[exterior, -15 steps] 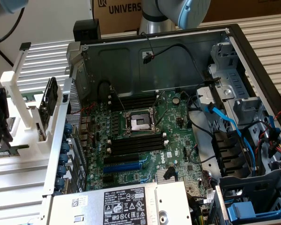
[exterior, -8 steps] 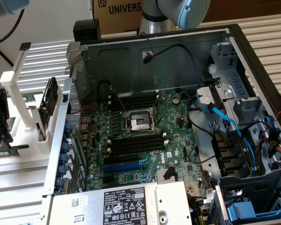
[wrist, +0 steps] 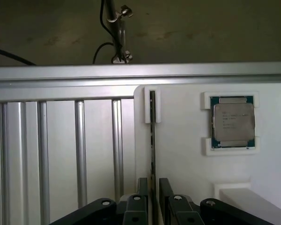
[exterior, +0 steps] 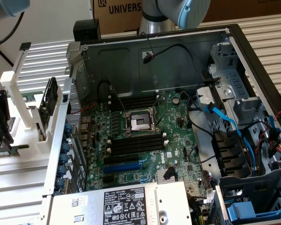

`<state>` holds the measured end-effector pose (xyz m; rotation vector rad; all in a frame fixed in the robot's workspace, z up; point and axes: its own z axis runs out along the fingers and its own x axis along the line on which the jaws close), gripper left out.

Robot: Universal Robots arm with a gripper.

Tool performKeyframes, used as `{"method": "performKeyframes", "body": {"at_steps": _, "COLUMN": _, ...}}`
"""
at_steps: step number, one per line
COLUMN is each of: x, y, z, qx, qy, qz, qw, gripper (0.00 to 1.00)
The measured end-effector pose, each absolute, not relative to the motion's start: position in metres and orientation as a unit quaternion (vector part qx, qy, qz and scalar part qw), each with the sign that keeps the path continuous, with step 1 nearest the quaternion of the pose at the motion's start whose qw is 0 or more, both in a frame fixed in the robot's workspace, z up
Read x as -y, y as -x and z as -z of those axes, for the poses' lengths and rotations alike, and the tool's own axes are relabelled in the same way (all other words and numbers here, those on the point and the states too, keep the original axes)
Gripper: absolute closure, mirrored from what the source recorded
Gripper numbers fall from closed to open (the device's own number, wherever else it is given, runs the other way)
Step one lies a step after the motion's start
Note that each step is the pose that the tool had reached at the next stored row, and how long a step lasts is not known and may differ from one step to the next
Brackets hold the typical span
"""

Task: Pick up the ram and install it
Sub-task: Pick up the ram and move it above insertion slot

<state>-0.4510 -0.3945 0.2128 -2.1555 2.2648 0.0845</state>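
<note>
The ram [wrist: 152,136] stands edge-on in a slot of the white holder [wrist: 178,164], seen as a thin dark-green strip. My gripper [wrist: 153,180] is open, with one finger on each side of the ram's near end and a small gap on both sides. In the exterior view the gripper [exterior: 1,135] hangs at the far left over the white rack [exterior: 18,117], outside the computer case. The black memory slots [exterior: 136,143] with white end clips lie on the motherboard, beside the processor socket [exterior: 138,123].
A processor chip [wrist: 232,122] sits in its own white cradle next to the ram. A card [exterior: 49,101] stands upright in the rack. The open case wall [exterior: 61,136] rises between rack and motherboard. A blue cable [exterior: 124,166], other cables and drive bays crowd the case's right.
</note>
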Motion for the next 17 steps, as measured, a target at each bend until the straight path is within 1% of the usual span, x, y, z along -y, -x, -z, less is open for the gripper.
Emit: {"method": "performKeyframes", "body": {"at_steps": 17, "x": 0.3922, "y": 0.4513, "z": -0.205, "qx": -0.711, "qy": 0.703, "qz": -0.027, "qw": 0.006, "gripper": 0.76}}
